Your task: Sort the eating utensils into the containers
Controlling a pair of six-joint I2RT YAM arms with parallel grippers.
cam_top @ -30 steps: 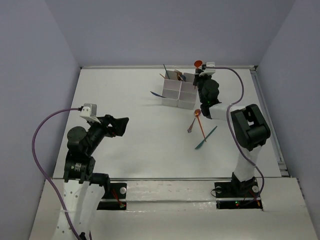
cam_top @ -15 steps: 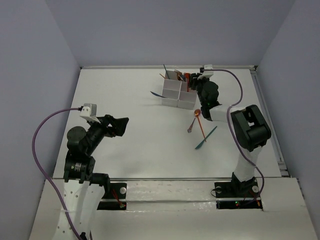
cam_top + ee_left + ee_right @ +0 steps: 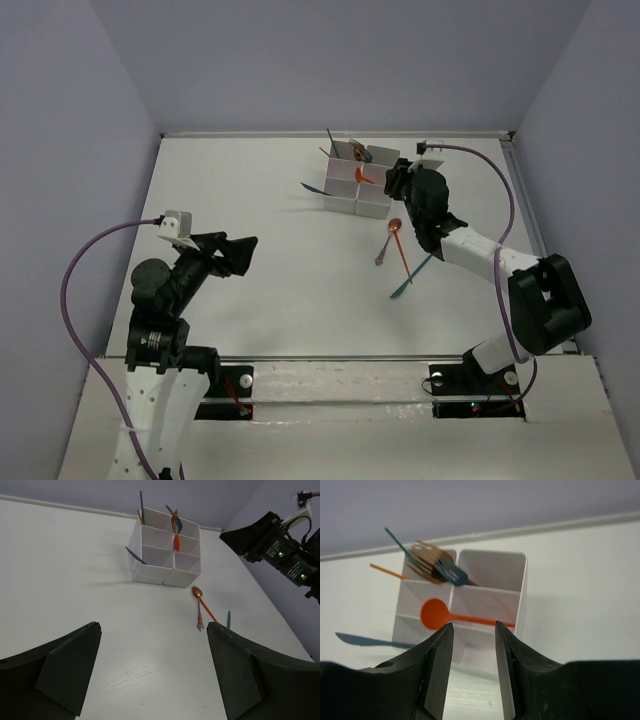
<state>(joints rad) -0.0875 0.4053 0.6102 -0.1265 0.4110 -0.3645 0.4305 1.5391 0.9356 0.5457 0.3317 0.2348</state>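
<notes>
three thin plastic utensils lie loose on the white tabletop [image 3: 250, 180], near the white six-compartment container block [image 3: 342, 196]: two orange-brown utensils [image 3: 396, 227] touching at a spoon head, and one dark teal-blue utensil [image 3: 412, 277] just beside them. a fourth, a teal-blue piece [image 3: 135, 555], leans at the block's left wall; whether it is in or out i cannot tell. inside, an orange spoon [image 3: 436, 614] lies across the middle compartments, and a back one holds a tangle of brown and teal forks [image 3: 437, 565], too bunched to count. so i judge the sorting well past half, with at least three pieces left. the right gripper [image 3: 474, 630] hangs just before the block, jaws apart and empty. the left gripper [image 3: 152, 630] stands wide apart, well away, holding nothing.
</notes>
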